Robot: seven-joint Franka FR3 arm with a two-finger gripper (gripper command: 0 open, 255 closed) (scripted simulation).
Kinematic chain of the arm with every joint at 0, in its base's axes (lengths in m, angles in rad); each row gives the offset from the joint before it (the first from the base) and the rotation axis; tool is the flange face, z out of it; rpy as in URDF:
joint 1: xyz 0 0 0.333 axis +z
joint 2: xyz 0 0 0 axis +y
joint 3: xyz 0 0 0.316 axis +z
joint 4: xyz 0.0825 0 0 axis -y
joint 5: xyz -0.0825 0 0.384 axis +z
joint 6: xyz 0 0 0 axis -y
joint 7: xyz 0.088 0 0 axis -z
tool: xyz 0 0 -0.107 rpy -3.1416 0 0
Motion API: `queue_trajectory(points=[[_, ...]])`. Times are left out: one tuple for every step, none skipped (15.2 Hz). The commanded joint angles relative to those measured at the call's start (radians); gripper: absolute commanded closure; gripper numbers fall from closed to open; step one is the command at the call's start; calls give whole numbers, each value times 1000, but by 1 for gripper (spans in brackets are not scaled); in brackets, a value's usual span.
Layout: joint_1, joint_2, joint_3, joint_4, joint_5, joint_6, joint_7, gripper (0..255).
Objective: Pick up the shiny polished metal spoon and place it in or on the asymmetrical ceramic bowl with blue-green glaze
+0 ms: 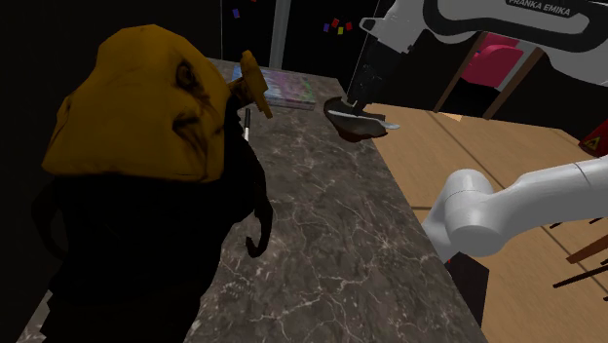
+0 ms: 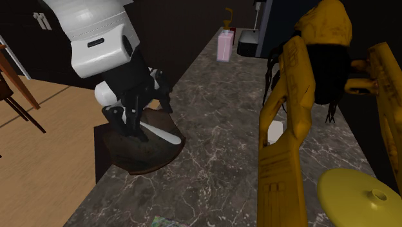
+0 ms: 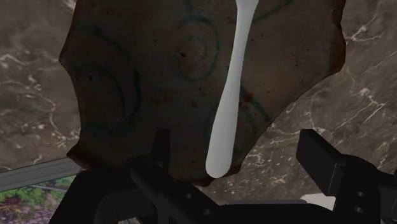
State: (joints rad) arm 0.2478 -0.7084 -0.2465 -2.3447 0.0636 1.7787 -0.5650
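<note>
On the dark marbled counter, against its long edge on the arm's side and toward the far end in the shoulder view, sits a shallow brown bowl. It has an uneven, lopsided rim and faint blue-green rings on its inner face. Across that face lies the spoon, a slim pale piece with a glossy look. One rounded end rests near the part of the rim closest to the gripper, and the rest runs over the bowl's middle toward the opposite rim. The black gripper hangs just above the bowl. Its two fingers stand wide apart on either side of the spoon's near end and touch neither it nor anything else, so it holds nothing. Judged from this, the spoon is already set on the bowl and the placing looks done. The spoon appears light, stiff and smooth, likely to slip between the pads or skate on the shallow glaze if nudged. The narrow stem near its middle looks the surest place to pinch it, across its width. The bowl is probably brittle and lies close to the counter's edge, so a knock could push it off. Along the counter's other side looms a bulky yellow-orange object.
</note>
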Motion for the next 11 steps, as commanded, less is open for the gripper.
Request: queue_trajectory(points=[[0,0,0,0,0,0,0,0],[0,0,0,0,0,0,0,0],[0,1,-2,34,-1,-33,0,0],[0,3,-4,69,-2,-66,0,0],[0,7,-6,106,-3,-99,0,0],[0,11,-8,135,-3,-125,0,0],[0,11,-8,135,-3,-125,0,0],[0,10,-8,135,-3,-125,0,0],[0,11,-8,135,-3,-125,0,0],[0,11,-8,135,-3,-125,0,0],[0,11,-8,135,-3,-125,0,0]])
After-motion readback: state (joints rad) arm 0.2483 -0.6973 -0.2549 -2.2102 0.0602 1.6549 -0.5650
